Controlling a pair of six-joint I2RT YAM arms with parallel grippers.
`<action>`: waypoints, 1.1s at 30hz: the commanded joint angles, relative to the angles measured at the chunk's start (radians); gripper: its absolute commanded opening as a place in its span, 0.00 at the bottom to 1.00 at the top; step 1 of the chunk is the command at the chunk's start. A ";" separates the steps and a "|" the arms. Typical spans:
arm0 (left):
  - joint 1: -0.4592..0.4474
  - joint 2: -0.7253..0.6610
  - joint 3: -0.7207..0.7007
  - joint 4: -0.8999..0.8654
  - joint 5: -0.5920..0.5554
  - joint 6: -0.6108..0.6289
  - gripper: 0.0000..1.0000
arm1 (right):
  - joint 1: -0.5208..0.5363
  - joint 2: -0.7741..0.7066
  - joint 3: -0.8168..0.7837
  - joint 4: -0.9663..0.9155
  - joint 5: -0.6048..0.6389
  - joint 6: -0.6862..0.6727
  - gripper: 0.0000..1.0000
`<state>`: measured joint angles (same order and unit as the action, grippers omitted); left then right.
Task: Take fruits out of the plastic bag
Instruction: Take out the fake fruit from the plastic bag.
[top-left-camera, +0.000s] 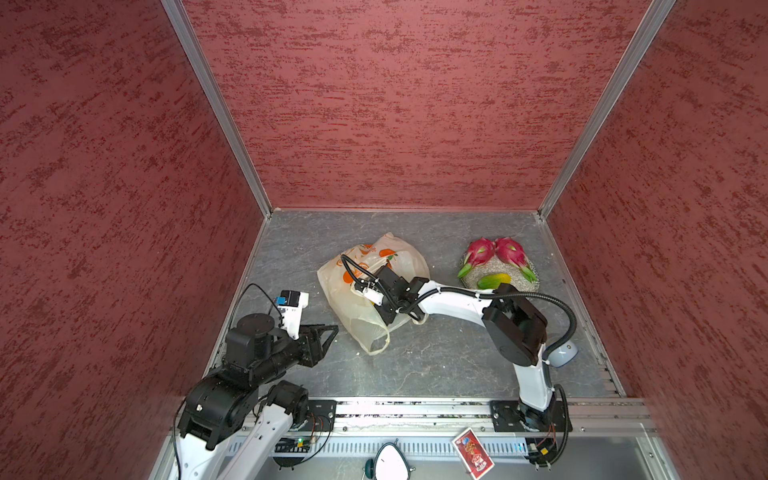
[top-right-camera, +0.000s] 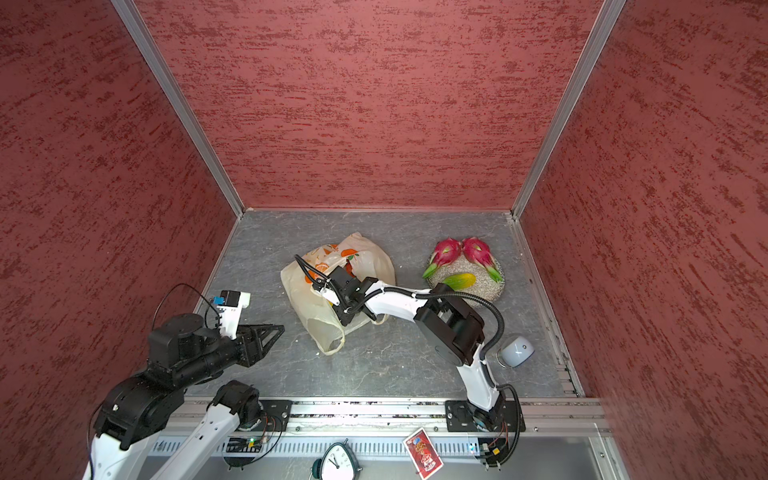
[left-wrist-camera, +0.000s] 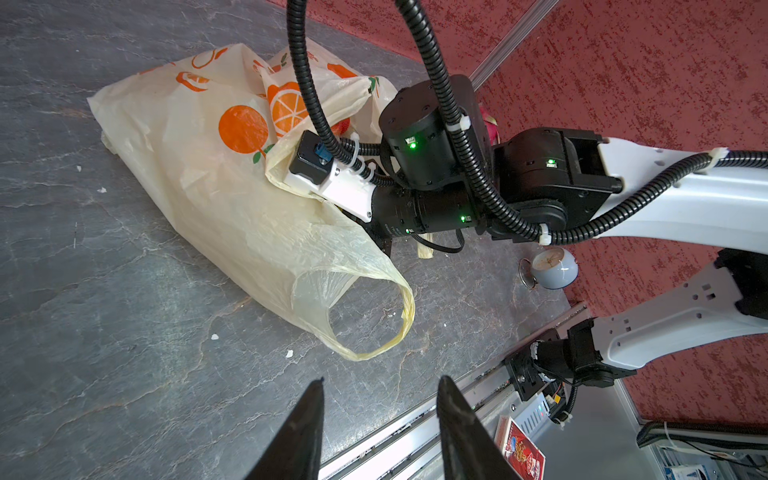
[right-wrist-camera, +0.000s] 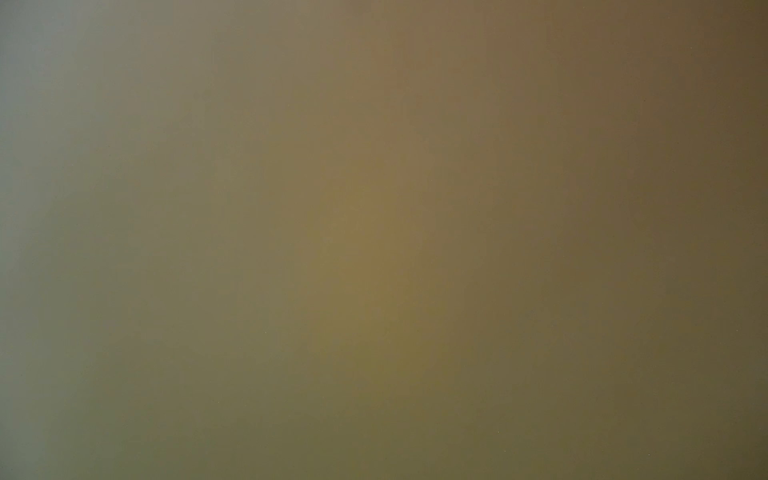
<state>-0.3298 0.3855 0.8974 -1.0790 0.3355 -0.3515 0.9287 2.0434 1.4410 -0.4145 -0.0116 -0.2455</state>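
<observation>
Lying on the grey table (top-left-camera: 436, 361), the thin pale-yellow orange-printed plastic bag (top-left-camera: 332, 286) is running back-to-front, its loop handle (left-wrist-camera: 409, 309) pointing frontward, just ahead of the left gripper (left-wrist-camera: 380, 380), which is hovering partly open and empty. The right gripper is sitting buried inside the bag; its state I cannot tell.

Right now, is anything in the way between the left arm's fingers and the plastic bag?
No, nothing visible. The left fingers stand open, and only bare table lies between them and the loop handle of the plastic bag. The right arm pokes into the bag's mouth, outside that gap.
</observation>
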 joint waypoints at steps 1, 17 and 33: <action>0.008 -0.007 -0.002 0.025 0.007 0.004 0.45 | -0.001 0.003 0.029 -0.017 -0.002 -0.017 0.61; 0.020 0.062 0.010 0.021 -0.028 -0.002 0.46 | -0.001 -0.460 -0.240 0.001 0.039 0.070 0.54; 0.026 0.218 0.031 0.104 -0.011 0.019 0.44 | -0.444 -1.247 -0.568 -0.244 -0.060 0.654 0.39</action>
<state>-0.3111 0.6079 0.9314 -1.0077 0.3157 -0.3450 0.5583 0.8394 0.8959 -0.5755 -0.0162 0.2302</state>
